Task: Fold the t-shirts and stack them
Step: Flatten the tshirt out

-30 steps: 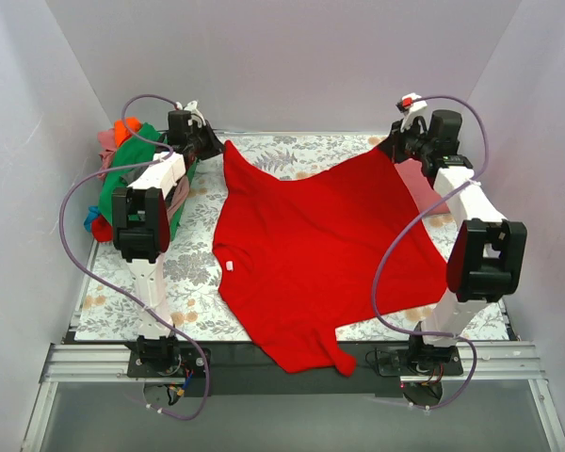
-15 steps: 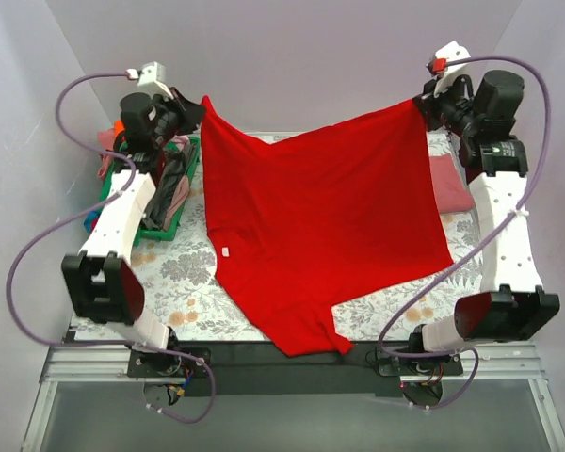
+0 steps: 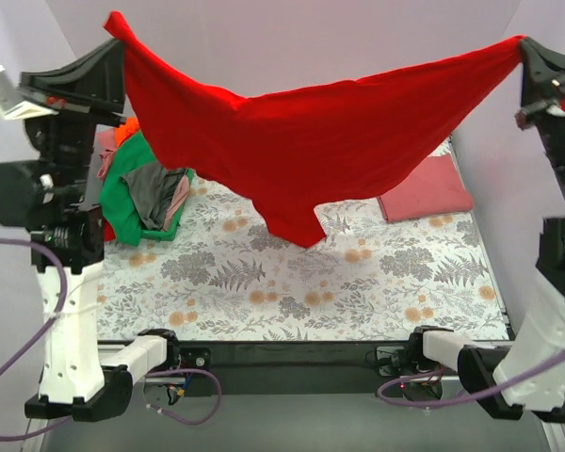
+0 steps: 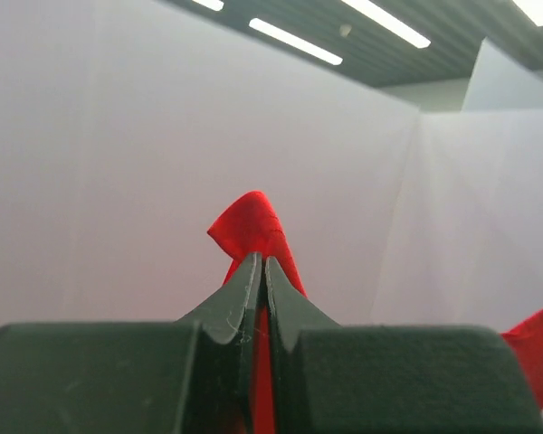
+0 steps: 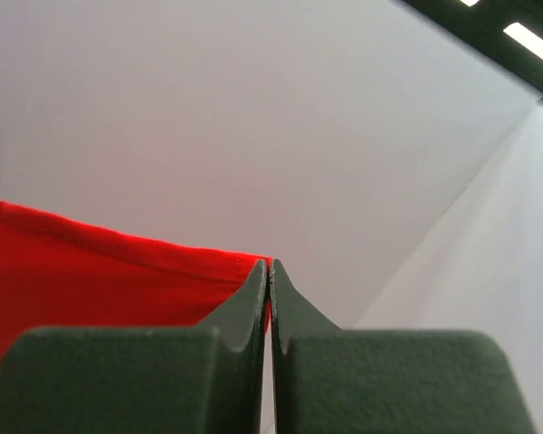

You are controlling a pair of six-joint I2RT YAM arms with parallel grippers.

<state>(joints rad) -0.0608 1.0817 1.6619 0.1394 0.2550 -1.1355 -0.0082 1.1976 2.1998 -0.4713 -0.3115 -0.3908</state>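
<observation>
Top external view, and the bright red t-shirt [image 3: 301, 141] is up in the air, stretched like a banner between the two arms! The left gripper [image 3: 119, 47] has one corner high on the left. The right gripper [image 3: 525, 47] has the other corner high on the right. The cloth sags in the middle, and its lowest flap dangles over the desk [image 3: 311, 282], clear of it as far as I can tell.

Left wrist view: the jaws are pressed together on a red fold, with a peak of cloth poking out past the tips. Right wrist view: same story, jaws clamped on the red edge, which runs off to the left.

Down below, a dull rose-red shirt [image 3: 426, 191] lies folded flat at the far right of the desk. At the far left sits a heap, with a green shirt [image 3: 122, 198], a grey shirt [image 3: 155, 186] on it and an orange shirt [image 3: 127, 132] behind.
</observation>
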